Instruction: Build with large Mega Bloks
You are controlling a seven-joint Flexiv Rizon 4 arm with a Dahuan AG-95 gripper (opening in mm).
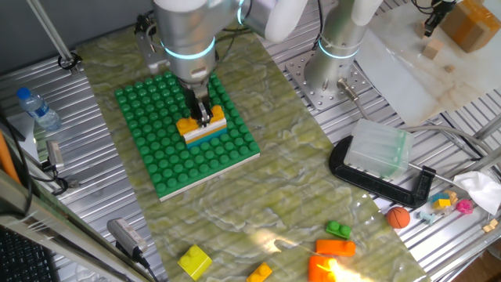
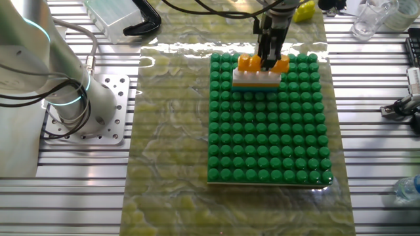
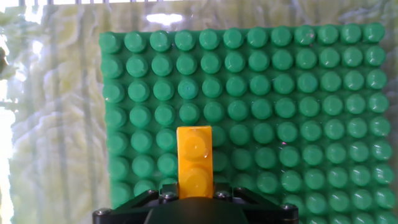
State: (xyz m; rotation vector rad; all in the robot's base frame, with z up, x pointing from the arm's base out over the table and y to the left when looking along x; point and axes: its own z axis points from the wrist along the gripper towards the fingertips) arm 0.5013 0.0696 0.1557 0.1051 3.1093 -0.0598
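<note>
A green studded baseplate [image 1: 156,160] [image 2: 275,144] [image 3: 298,93] lies on the mat. On its far part stands a small stack of Mega Bloks: a cyan bar [image 1: 208,136] at the bottom, a white bar [image 2: 257,79] over it, and a yellow-orange brick [image 1: 190,124] [image 2: 247,63] [image 3: 194,152] on top. My gripper [image 1: 205,117] [image 2: 268,60] [image 3: 194,190] comes straight down on the stack, shut on the yellow-orange brick. The hand view shows the brick held between the two jaws, with the bars under it hidden.
Loose bricks lie at the mat's near end: a yellow one [image 1: 194,261], a green one [image 1: 338,229], an orange one [image 1: 335,247]. A black clamp [image 1: 376,178] holds a clear box [image 1: 380,147]. A second arm's base [image 1: 337,59] and a water bottle [image 1: 37,108] flank the plate.
</note>
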